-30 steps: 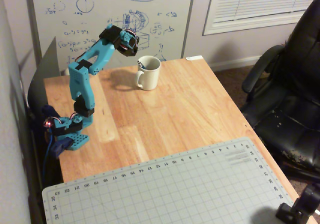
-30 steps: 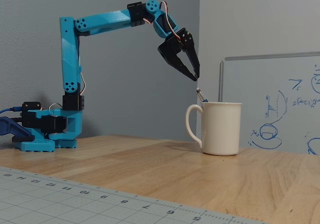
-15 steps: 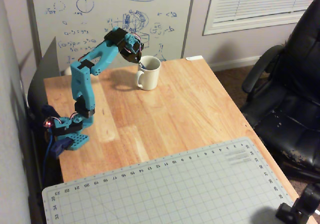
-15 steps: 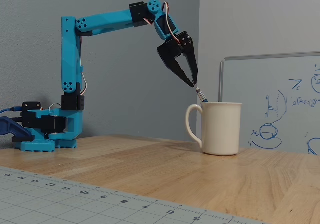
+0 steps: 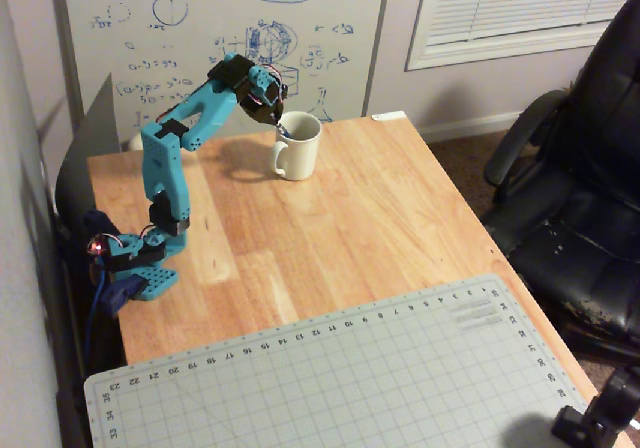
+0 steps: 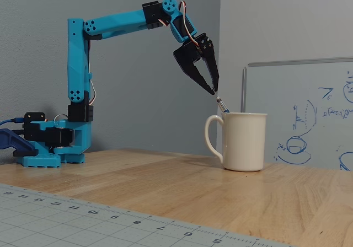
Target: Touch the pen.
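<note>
Gripper point(image 6: 214, 91) tips together, holding nothing — just above the pen point(image 6: 222, 106).
Pen leans tilted in the mug point(image 6: 243, 141); a hard push down could lever it over, or tip the mug.

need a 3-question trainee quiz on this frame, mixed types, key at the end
1. True or false: the pen lies flat on the wooden table.
2. In the fixed view, the pincer tips are: A) inside the white mug, B) just above the pen's top end, C) on the cutting mat.
3. Fill in: in the fixed view, the mug's handle faces ___.

Key: 1 false, it stands in the mug. 2 B. 3 left, toward the arm's base.
</note>
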